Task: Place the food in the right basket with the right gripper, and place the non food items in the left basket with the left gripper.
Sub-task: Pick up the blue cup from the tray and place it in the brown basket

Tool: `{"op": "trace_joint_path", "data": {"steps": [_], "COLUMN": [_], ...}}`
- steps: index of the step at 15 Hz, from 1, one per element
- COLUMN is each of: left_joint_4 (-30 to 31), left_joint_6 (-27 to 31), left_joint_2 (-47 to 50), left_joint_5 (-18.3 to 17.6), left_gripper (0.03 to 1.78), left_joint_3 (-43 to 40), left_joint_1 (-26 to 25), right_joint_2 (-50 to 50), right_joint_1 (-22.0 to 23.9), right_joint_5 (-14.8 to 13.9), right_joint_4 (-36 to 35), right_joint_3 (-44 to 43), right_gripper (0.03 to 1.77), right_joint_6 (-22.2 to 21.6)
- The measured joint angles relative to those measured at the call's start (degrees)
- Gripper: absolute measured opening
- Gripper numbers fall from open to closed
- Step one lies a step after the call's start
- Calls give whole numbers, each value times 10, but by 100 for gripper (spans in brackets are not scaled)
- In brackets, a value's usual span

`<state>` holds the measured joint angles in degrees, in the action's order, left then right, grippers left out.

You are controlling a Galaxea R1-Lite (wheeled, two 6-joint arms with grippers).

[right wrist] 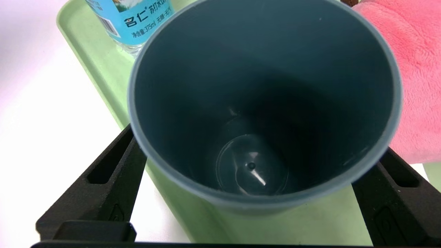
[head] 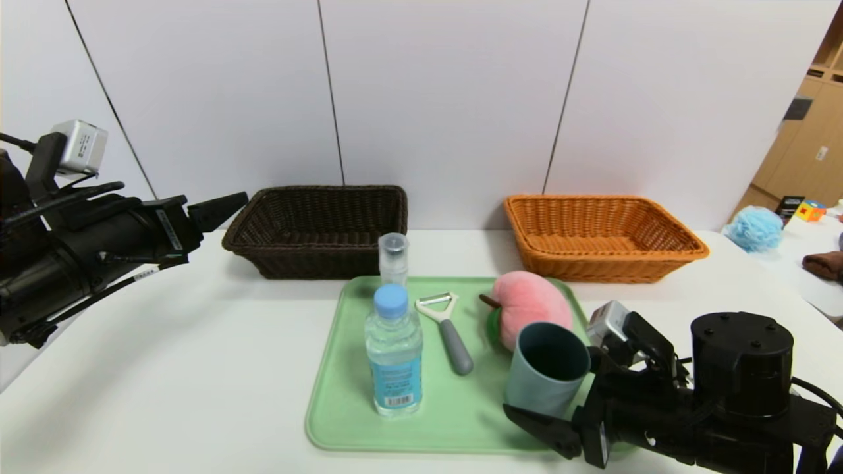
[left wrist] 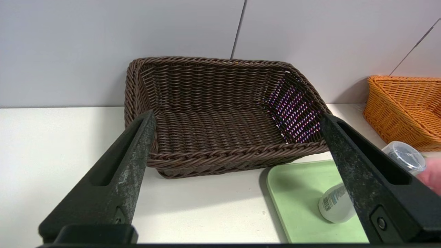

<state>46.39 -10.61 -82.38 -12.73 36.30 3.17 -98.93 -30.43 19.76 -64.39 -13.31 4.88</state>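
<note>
Cup (head: 548, 372) at the tray's (head: 359, 428) 3 o'clock, mouth up, between the fingers of the right gripper (head: 553, 382). Those jaws stand wide, one on each side — whether they touch the cup I cannot tell, as its rim covers their tips in the right wrist view. The right arm reaches in from 4 o'clock, gripper slanted down.

The cup hides part of the peach (head: 532, 306) at 1 o'clock; the water bottle (head: 395, 368), at 9, covers the foot of the slim bottle (head: 394, 260) at 11. The peeler (head: 451, 339) lies near the middle.

The left gripper (left wrist: 237, 119) hangs at 10 o'clock, jaws wide and holding nothing — facing the dark basket (head: 316, 257) at 11. The orange basket (head: 612, 266) sits at 1.
</note>
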Motion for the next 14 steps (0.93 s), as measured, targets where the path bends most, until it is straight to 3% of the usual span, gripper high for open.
{"op": "trace_joint_path", "data": {"steps": [2, 5, 6, 11, 14], "left_joint_4": [0, 0, 0, 0, 0], "left_joint_6": [0, 0, 0, 0, 0], "left_joint_2": [0, -1, -1, -1, -3], "left_joint_5": [0, 0, 0, 0, 0], "left_gripper": [169, 169, 169, 169, 169], "left_joint_3": [0, -1, -1, -2, -3], "left_joint_1": [0, 0, 0, 0, 0], "right_joint_2": [-9, -19, -21, -7, 32], "right_joint_1": [0, 0, 0, -9, -42], "right_joint_5": [-1, -1, -1, -11, -50], "right_joint_4": [-25, -57, -58, -56, -40], "right_joint_3": [0, 2, 3, 5, 4], "right_gripper": [171, 125, 118, 116, 116], "right_joint_6": [0, -2, -2, 0, 5]}}
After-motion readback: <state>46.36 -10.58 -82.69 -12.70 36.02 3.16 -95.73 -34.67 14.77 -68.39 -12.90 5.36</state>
